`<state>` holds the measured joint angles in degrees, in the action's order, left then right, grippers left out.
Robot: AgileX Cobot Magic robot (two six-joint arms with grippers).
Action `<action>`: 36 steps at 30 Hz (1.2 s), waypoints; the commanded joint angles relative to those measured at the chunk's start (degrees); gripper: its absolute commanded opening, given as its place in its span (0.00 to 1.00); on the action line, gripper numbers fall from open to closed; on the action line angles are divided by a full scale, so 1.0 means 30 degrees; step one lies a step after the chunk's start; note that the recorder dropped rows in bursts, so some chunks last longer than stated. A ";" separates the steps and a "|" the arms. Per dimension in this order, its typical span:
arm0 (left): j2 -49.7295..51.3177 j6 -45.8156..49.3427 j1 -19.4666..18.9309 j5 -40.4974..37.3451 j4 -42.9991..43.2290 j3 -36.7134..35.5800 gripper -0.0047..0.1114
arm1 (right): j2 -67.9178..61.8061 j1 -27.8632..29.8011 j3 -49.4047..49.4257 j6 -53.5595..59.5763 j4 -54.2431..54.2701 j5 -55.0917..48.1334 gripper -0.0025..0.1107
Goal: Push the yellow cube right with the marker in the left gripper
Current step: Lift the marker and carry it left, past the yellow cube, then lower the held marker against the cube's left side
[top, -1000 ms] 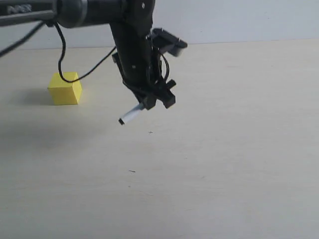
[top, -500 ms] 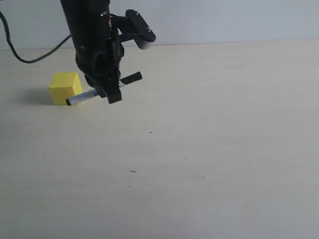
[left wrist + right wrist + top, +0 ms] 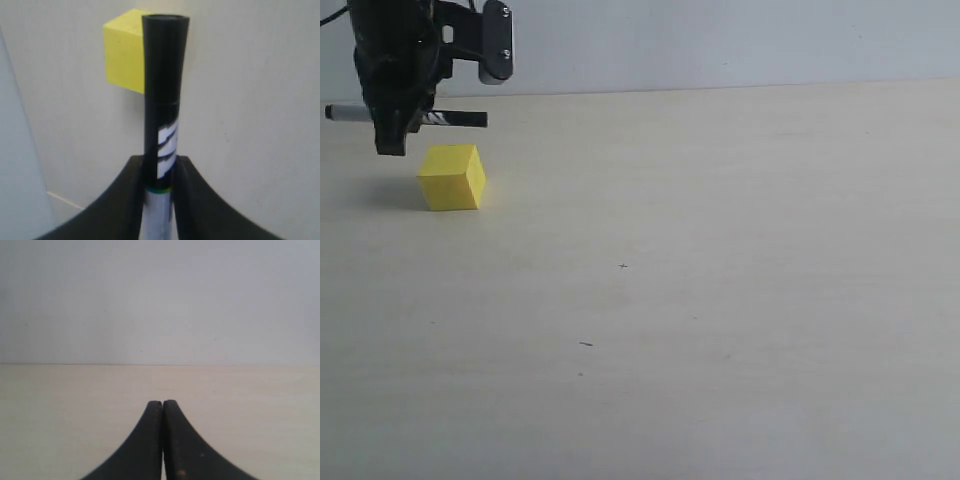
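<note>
My left gripper (image 3: 392, 140) is closed about partway on the marker (image 3: 440, 118), pinching it near mid-barrel. In the exterior view the marker lies level, its black end toward 3 o'clock and its other end toward 9 o'clock. My right gripper (image 3: 162, 407) has its fingers pressed together on nothing, and I see only table and wall past it.

The yellow cube (image 3: 451, 178) rests on the pale table (image 3: 720, 300) at about 9 o'clock in the exterior view. The marker hangs clear of it at its 12 o'clock, leaning toward 11. In the left wrist view the cube (image 3: 124, 55) shows past the marker (image 3: 162, 100), partly hidden behind its tip.

I judge the cube light and rigid. Its matte faces should slide easily on this smooth top, but its sharp edges may make it spin if I strike off-centre. I would not grip it. I would meet its 9 o'clock face low and in the middle.

The marker looks stiff, but its barrel is smooth and round, so a side load could twist it in my grip.

I can read no writing. The white marks on the barrel are too blurred, and no brand shows on the arm.
</note>
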<state>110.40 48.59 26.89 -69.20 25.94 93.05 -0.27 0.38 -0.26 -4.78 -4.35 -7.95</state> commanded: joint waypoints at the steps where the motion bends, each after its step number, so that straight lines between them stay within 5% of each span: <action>1: -0.0162 0.2338 -0.2097 -0.0256 -0.3924 0.0074 0.04 | 0.0089 -0.0016 0.0085 0.0010 -0.0028 0.0093 0.02; 6: -0.0111 0.5289 -0.4642 0.0344 -0.5912 0.0074 0.04 | 0.0089 -0.0016 0.0085 0.0010 -0.0028 0.0093 0.02; 13: 0.1203 0.6637 -0.6824 0.5284 -0.5362 0.0074 0.04 | 0.0089 -0.0016 0.0085 0.0010 -0.0028 0.0093 0.02; 23: 0.4409 1.1038 -1.0028 0.3751 -0.6498 0.2677 0.04 | 0.0089 -0.0016 0.0085 0.0010 -0.0028 0.0093 0.02; 28: 0.5579 1.1485 -1.0272 0.1407 -0.5919 0.3406 0.04 | 0.0089 -0.0016 0.0085 0.0010 -0.0028 0.0093 0.02; 36: 0.5953 1.2690 -1.0272 0.2486 -0.6467 0.3406 0.04 | 0.0089 -0.0016 0.0085 0.0010 -0.0028 0.0093 0.02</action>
<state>128.09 85.48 -4.05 -62.65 7.94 102.78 -0.27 0.38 -0.26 -4.78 -4.35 -7.95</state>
